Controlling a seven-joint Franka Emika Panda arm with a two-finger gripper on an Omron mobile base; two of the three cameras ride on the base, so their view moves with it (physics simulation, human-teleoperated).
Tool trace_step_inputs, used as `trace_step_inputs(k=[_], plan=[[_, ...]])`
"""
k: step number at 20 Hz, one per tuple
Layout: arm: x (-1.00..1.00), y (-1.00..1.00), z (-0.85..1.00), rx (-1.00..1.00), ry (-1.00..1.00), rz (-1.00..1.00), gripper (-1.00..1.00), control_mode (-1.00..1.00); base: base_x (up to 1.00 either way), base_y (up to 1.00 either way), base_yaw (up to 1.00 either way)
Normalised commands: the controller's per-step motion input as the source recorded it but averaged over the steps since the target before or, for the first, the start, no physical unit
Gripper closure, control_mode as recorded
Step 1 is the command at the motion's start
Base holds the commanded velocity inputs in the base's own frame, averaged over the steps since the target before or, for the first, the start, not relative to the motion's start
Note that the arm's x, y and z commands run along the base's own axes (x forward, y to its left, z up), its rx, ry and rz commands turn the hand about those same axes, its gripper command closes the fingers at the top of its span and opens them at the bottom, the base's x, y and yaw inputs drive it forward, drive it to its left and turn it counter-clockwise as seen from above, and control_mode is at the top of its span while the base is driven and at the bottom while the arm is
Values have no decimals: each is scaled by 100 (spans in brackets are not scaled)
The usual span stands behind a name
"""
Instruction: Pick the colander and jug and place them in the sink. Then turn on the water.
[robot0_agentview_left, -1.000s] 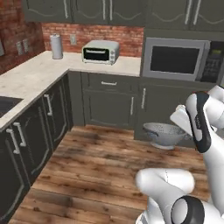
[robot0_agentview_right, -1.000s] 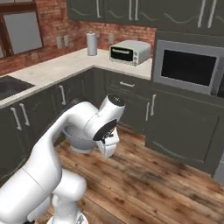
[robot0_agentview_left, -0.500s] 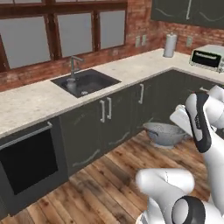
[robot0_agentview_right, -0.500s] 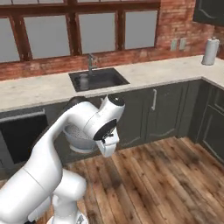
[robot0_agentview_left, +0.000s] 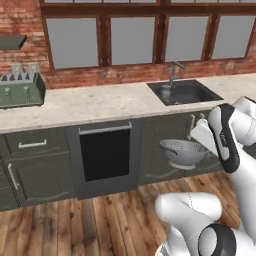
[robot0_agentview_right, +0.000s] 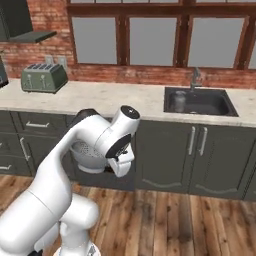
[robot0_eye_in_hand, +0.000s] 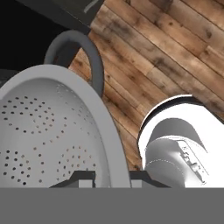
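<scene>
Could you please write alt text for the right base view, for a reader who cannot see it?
A white robot arm carries a silvery colander low before dark kitchen cabinets. Behind, a pale counter holds a green toaster and a dark sink with a slim faucet, beneath brick-framed windows.

No readable text, labels, brands or numbers anywhere.

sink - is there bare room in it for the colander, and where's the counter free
The sink basin floor is mostly bare right of the jug, which stands at its left end below the faucet. The counter is bare between the toaster and the sink. The gripper is shut on the colander.
</scene>
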Motion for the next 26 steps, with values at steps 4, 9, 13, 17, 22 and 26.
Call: trace_step_inputs(k=[4,9,13,17,22,26], plan=[[0,0,0,0,0,0,100,100,79,-54,-2],[0,0,0,0,0,0,100,100,100,-99,-3],[0,0,0,0,0,0,100,100,100,-91,-2],[0,0,0,0,0,0,100,100,100,-100,0],[0,0,0,0,0,0,100,100,100,-99,0],[0,0,0,0,0,0,100,100,100,-80,1]])
